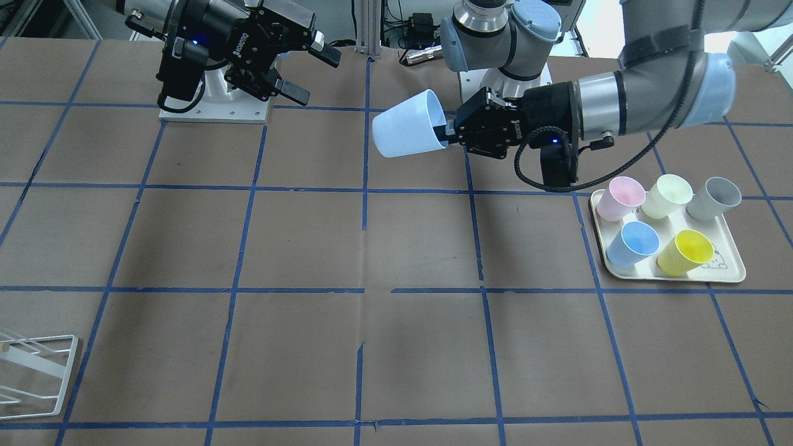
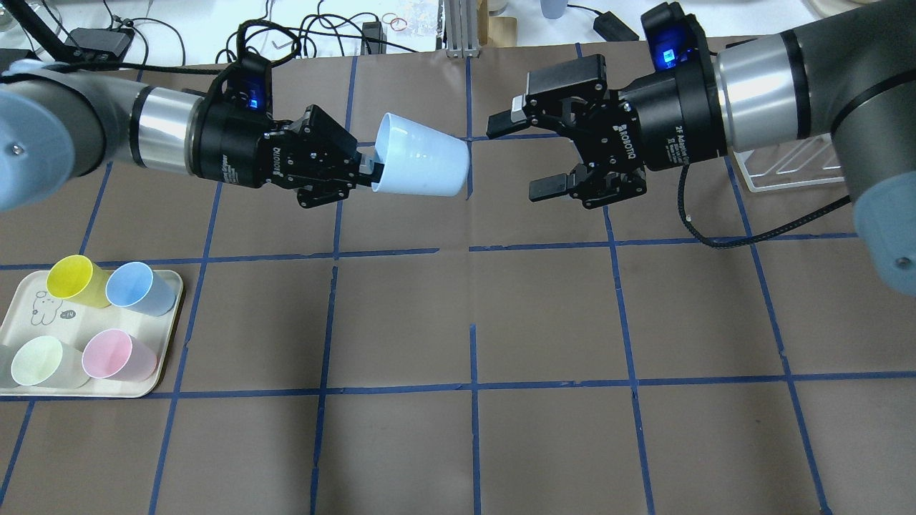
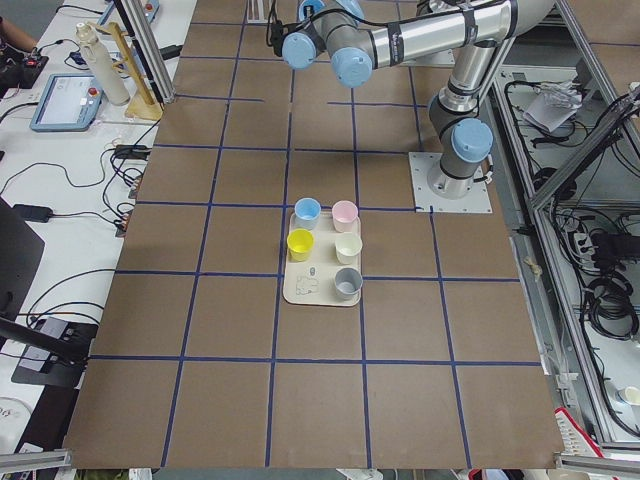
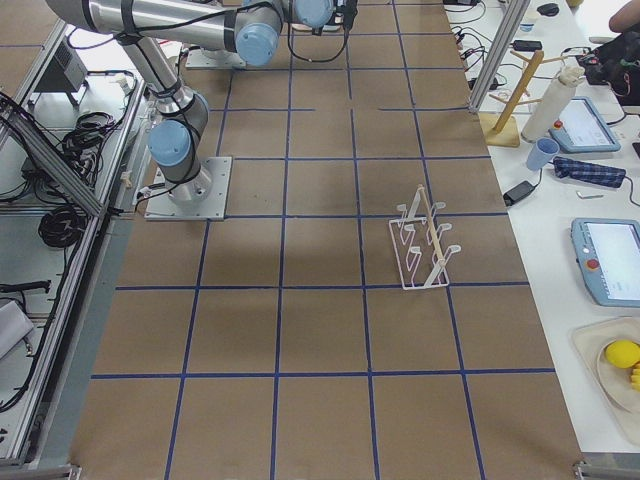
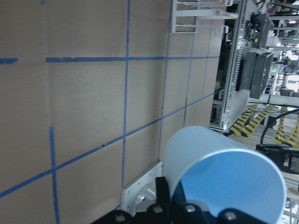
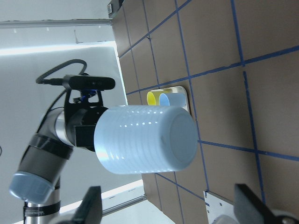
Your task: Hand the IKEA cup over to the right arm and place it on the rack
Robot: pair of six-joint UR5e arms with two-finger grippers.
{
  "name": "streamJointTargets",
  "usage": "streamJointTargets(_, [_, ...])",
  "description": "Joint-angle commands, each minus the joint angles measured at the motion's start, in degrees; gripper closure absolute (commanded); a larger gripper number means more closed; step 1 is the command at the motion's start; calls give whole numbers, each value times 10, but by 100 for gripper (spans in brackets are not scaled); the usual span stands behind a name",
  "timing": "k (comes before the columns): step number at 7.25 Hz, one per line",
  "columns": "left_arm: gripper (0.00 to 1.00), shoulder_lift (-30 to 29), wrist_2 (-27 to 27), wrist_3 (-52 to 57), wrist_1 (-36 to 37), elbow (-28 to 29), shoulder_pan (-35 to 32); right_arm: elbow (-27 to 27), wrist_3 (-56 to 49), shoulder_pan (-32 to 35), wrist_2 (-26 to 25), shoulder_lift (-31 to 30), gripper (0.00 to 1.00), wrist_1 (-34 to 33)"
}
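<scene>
1. handover posture: the left gripper [image 2: 371,167] is clamped on the rim wall of the ikea cup [image 2: 422,166], which leaves the cup's body free for the other arm.
2. the cup lies on its side in the air over the middle of the table [image 2: 544,322], its closed bottom pointing at the right gripper [image 2: 524,156]. i judge the narrow end is being offered as the easiest part to take.
3. the right gripper is spread wide and holds nothing. it is level with the cup and near it, with a gap between them.
4. the rack [image 4: 422,245] stands well apart on the right arm's side, which is likely why the cup changes arms.
5. the tray [image 2: 166,361] of spare cups [image 2: 118,355] sits by the left arm, clear of the exchange.
</scene>
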Motion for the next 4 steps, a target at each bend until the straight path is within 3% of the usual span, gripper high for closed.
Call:
streamJointTargets(1, [100, 29, -137, 4, 5, -73, -26, 32, -25, -7, 74, 11, 0, 0])
streamJointTargets(3, [100, 39, -168, 2, 5, -83, -24, 41, -32, -11, 131, 12, 0, 29])
streamJointTargets(4, [100, 42, -176, 4, 6, -98, -22, 42, -36, -32, 135, 12, 0, 58])
